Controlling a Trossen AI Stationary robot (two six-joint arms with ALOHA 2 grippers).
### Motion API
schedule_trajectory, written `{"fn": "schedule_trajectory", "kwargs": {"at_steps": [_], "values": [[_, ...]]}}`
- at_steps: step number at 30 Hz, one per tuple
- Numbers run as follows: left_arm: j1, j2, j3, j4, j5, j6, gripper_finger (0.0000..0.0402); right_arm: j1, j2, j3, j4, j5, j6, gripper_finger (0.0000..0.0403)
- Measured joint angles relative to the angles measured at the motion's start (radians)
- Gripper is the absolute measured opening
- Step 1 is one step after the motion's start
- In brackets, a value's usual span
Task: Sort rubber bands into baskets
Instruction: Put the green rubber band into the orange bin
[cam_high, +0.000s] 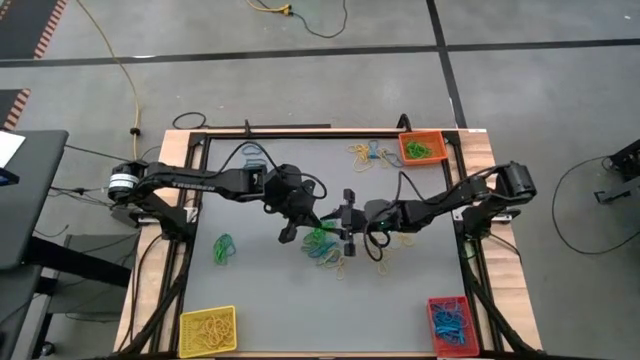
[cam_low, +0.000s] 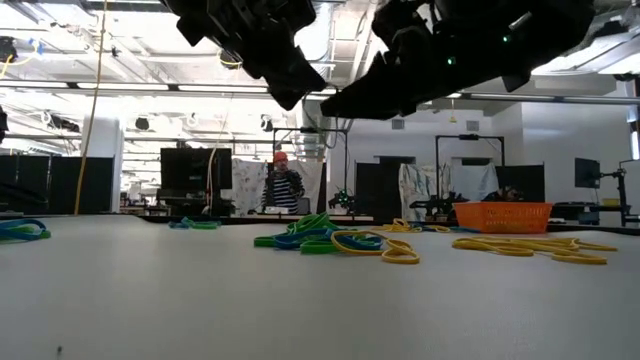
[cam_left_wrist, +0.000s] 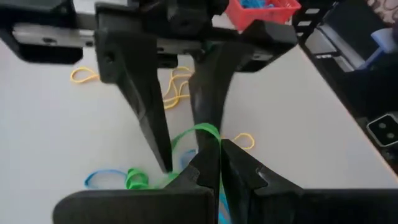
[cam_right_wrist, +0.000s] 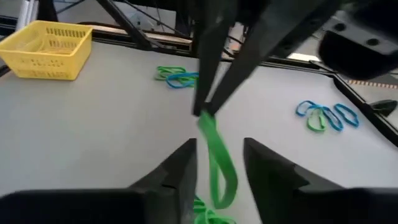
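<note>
A green rubber band (cam_right_wrist: 217, 155) hangs over the middle of the table from my left gripper (cam_high: 313, 222), which is shut on it. My right gripper (cam_right_wrist: 219, 147) faces the left one; its fingers stand open on either side of the hanging band without touching it. More rubber bands lie loose on the table: a green, blue and yellow heap (cam_high: 330, 255) below the grippers, a green and blue group (cam_high: 222, 248) to the left, and yellow and blue ones (cam_high: 365, 155) at the far right. The yellow basket (cam_high: 207, 330), red basket (cam_high: 448, 325) and orange basket (cam_high: 422, 148) stand near three corners. My left gripper pinches the green band's upper end (cam_right_wrist: 204, 118) between its two fingertips (cam_left_wrist: 208, 163). The fingers slant down from the table's left side. The band hangs below them as a slack loop; whether its lower end (cam_right_wrist: 225, 200) touches the heap I cannot tell.
A raised frame (cam_high: 300, 131) runs round the table. Yellow bands (cam_high: 385, 245) lie under my right arm. Bare table shows between the heap and the near baskets. A person (cam_low: 283, 185) stands in the room beyond the far edge.
</note>
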Motion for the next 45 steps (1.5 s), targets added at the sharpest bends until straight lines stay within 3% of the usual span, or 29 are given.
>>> {"fn": "schedule_trajectory", "kwargs": {"at_steps": [9,18,24,28,35,45], "values": [[-0.004,0.0,-0.001,-0.027,-0.037,0.015,0.0,-0.002,-0.027,0.0,-0.057,0.005,-0.027,0.0021],[-0.022,0.0,-0.001,-0.025,-0.11,0.038,0.0032,-0.016,-0.027,0.0,-0.095,0.042,-0.018,0.002],[-0.053,0.0,-0.025,-0.012,-0.211,0.052,0.0103,-0.042,-0.079,0.015,-0.235,0.114,-0.006,0.002],[-0.07,0.001,-0.044,-0.009,-0.22,0.052,0.0154,-0.084,-0.146,0.042,-0.401,0.156,0.015,0.002],[-0.13,0.001,-0.135,0.144,-0.211,0.037,0.0184,-0.256,-0.286,0.078,-0.721,0.162,0.063,0.002],[-0.219,0.001,-0.313,0.568,-0.241,0.014,0.0185,-0.675,-0.409,0.079,-0.96,0.161,0.089,0.0025]]}}
